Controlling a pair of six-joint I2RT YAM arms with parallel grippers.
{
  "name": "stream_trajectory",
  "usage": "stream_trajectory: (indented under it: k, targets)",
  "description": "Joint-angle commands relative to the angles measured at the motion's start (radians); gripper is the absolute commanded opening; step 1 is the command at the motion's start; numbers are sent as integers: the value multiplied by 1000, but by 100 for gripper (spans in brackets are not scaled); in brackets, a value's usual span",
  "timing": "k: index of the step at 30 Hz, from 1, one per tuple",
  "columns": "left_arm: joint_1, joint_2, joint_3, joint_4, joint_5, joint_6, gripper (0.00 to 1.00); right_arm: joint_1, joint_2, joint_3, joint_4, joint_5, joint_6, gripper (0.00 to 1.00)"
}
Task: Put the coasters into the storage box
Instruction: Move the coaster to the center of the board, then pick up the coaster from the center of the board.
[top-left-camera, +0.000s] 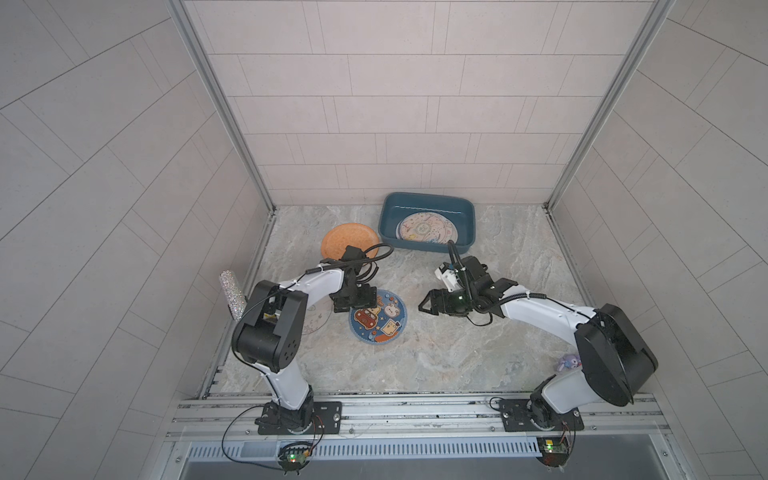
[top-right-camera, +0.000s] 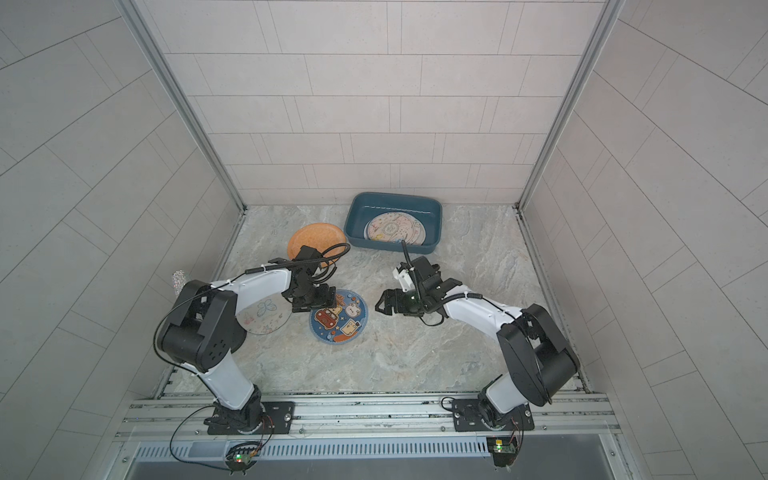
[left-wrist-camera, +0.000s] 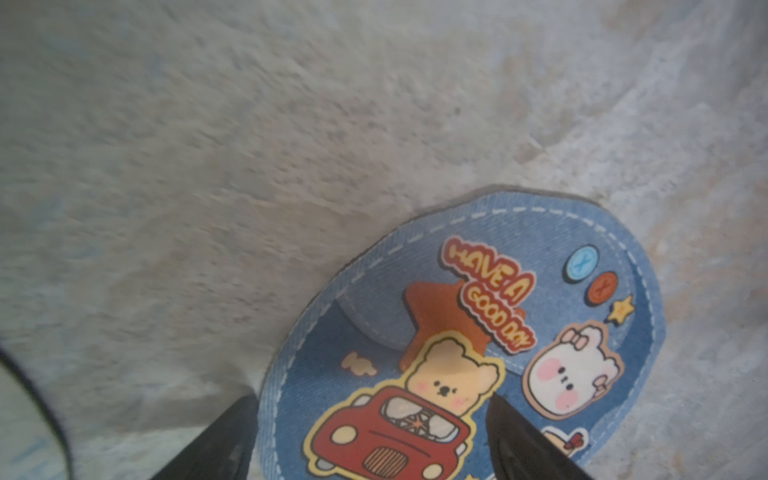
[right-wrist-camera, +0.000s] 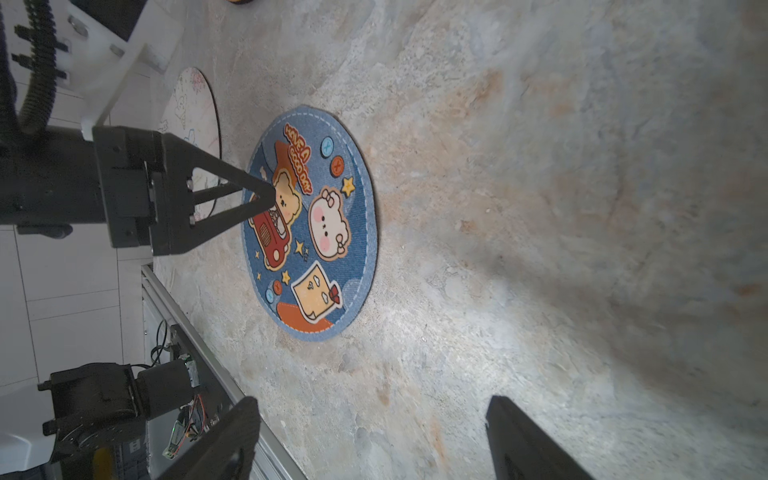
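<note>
Both top views are softly, evenly lit and sharp, their wall tiles (top-left-camera: 395, 83) bowing toward the edges. The left wrist view is dim, the marble tabletop (left-wrist-camera: 249, 166) smeared with blur. In the right wrist view the cartoon coaster (right-wrist-camera: 309, 224) is crisp, with a bright patch and deep shadow on the tabletop around it.

This is a robot lab test cell. Pale tile-patterned wall panels (top-left-camera: 395, 104) set in aluminium corner posts (top-left-camera: 223, 104) box in a marble-patterned surface (top-left-camera: 436, 353). Along the lower edge, a slotted aluminium rail (top-left-camera: 415, 415) carries a bolted white-and-black robot arm at lower left (top-left-camera: 286, 382) and another at lower right (top-left-camera: 569, 386). Below the rail sit small circuit boards with green lights (top-left-camera: 293, 457).
</note>
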Motion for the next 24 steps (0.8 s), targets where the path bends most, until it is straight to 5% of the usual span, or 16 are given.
stream_trajectory:
  k: [1, 13, 24]
  targets:
    - [-41, -6, -47, -28, 69, -62, 90, 25, 27, 30, -24, 42, -27, 88]
    - [-97, -109, -102, -7, 5, -135, 89, 106, 152, 122, -122, 161, -73, 86]
    - [-81, -135, -194, 123, 2, -182, 73, 136, 243, 162, -129, 199, -61, 69]
